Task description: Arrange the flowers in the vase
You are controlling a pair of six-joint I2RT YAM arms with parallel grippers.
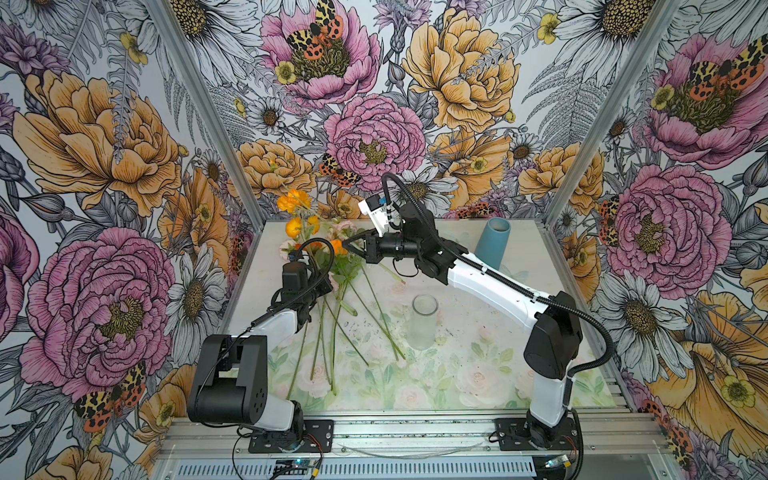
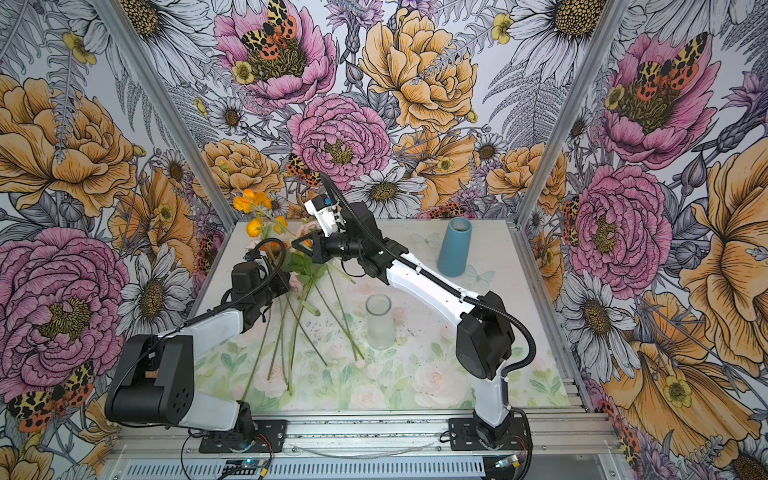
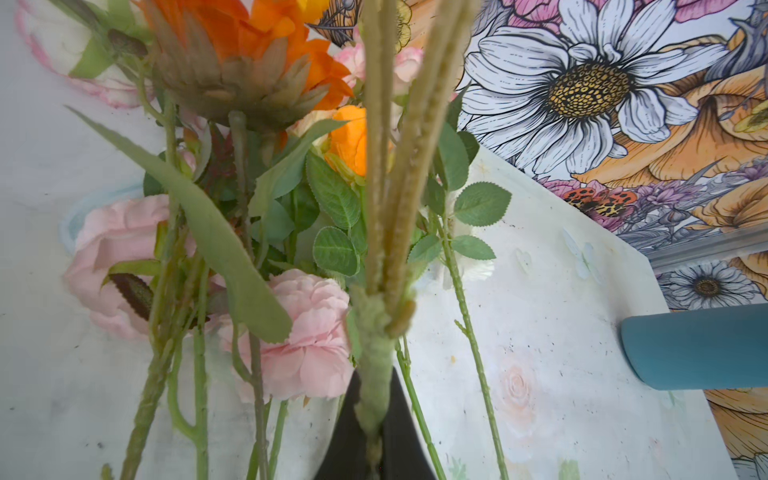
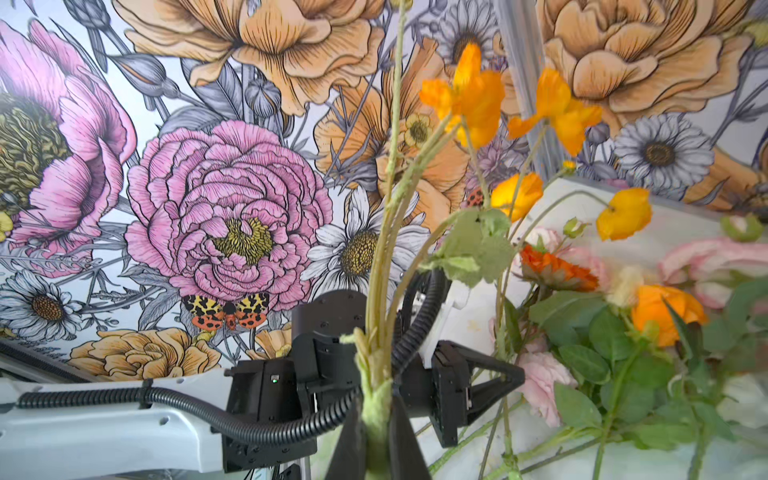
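Note:
The flowers (image 1: 338, 270) lie in a loose bunch at the table's back left, with orange and pale pink blooms far and green stems fanned toward the front. My right gripper (image 1: 345, 245) reaches across high above the blooms. In the right wrist view it (image 4: 377, 399) is shut on a fuzzy green stem (image 4: 376, 291) carrying orange blooms (image 4: 473, 99). My left gripper (image 3: 376, 378) is shut on a thick fuzzy stem (image 3: 374, 340) that forks into three, beside a pink bloom (image 3: 307, 332). A clear glass vase (image 1: 424, 322) stands upright and empty mid-table, right of the stems.
A blue cone-shaped vase (image 1: 492, 243) stands upright at the back right. The table (image 1: 478, 365) has a pale rose print and is boxed in by flowered walls and metal corner posts (image 1: 208, 108). Both arm bases sit on the front rail.

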